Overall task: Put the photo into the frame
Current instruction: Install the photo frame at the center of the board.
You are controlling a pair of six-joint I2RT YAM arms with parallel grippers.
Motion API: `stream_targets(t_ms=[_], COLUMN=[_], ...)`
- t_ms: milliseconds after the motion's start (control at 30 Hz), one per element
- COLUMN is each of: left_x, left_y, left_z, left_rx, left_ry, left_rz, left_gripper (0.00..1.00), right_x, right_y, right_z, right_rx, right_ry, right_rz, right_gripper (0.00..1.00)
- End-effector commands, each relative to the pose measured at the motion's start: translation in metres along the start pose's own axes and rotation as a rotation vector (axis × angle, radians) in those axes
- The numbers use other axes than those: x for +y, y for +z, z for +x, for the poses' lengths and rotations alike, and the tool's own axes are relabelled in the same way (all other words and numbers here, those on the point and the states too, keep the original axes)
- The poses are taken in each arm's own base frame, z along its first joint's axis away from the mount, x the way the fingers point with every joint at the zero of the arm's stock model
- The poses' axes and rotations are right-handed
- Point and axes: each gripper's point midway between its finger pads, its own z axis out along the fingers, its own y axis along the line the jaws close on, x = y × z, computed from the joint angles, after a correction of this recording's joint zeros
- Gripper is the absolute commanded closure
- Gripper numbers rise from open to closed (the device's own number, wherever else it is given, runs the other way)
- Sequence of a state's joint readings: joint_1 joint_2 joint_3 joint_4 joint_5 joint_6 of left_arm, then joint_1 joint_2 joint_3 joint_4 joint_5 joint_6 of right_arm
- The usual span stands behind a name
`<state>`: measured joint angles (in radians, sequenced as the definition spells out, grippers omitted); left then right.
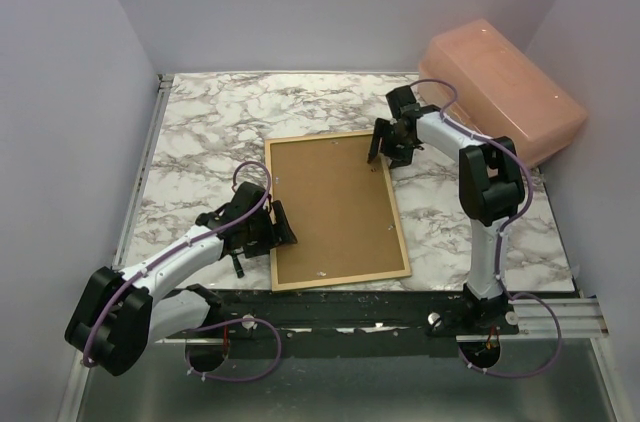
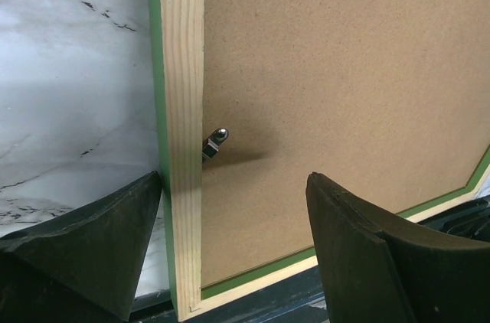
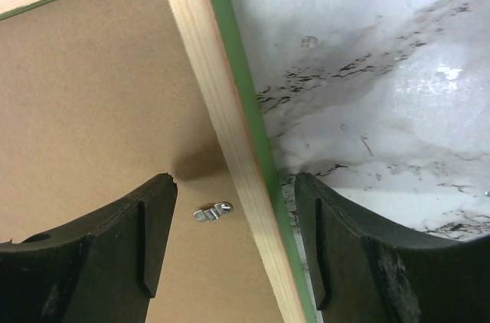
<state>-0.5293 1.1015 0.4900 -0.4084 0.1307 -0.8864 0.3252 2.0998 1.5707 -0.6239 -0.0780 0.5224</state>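
Observation:
The frame (image 1: 392, 210) lies face down on the marble table, pale wood back up, with a brown backing board (image 1: 330, 207) filling it. The photo is hidden. My left gripper (image 1: 278, 225) is open astride the frame's left rail (image 2: 182, 109) near the front left corner. Its outer finger (image 2: 115, 246) is against the rail's green edge, and the inner one hangs over the board. My right gripper (image 1: 380, 150) is open astride the right rail (image 3: 222, 109) near the far right corner, one finger over the board and one (image 3: 344, 246) over the marble.
A pink translucent box (image 1: 500, 87) stands at the back right, close behind the right arm. Small metal turn clips (image 2: 216, 141) (image 3: 213, 211) sit on the board beside the rails. Grey walls close in the table on three sides.

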Motion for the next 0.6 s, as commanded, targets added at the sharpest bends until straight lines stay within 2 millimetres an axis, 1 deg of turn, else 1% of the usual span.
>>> stream_targets(t_ms=[0,167,300,333,500,567], left_x=[0.019,0.02,0.019,0.02,0.02,0.021], left_y=[0.007,0.009,0.011,0.012,0.012,0.012], left_z=[0.016,0.016,0.017,0.018,0.019,0.019], left_rx=[0.049,0.053,0.06,0.063,0.065,0.065], left_ry=[0.008,0.008,0.006,0.004,0.0,0.0], left_rz=[-0.044,-0.046,-0.043,-0.042,-0.04,-0.043], left_gripper=[0.21,0.21,0.21,0.21,0.21,0.21], right_x=[-0.024,-0.031,-0.042,-0.047,-0.061,-0.066], right_y=[0.022,0.015,0.018,0.019,0.021,0.02], right_z=[0.014,0.027,0.045,0.047,0.064,0.069], right_rx=[0.056,0.07,0.111,0.111,0.136,0.142], right_ry=[-0.003,-0.033,-0.06,-0.068,-0.116,-0.125], right_rz=[0.094,0.106,0.141,0.169,0.243,0.256], right_gripper=[0.31,0.32,0.33,0.33,0.35,0.38])
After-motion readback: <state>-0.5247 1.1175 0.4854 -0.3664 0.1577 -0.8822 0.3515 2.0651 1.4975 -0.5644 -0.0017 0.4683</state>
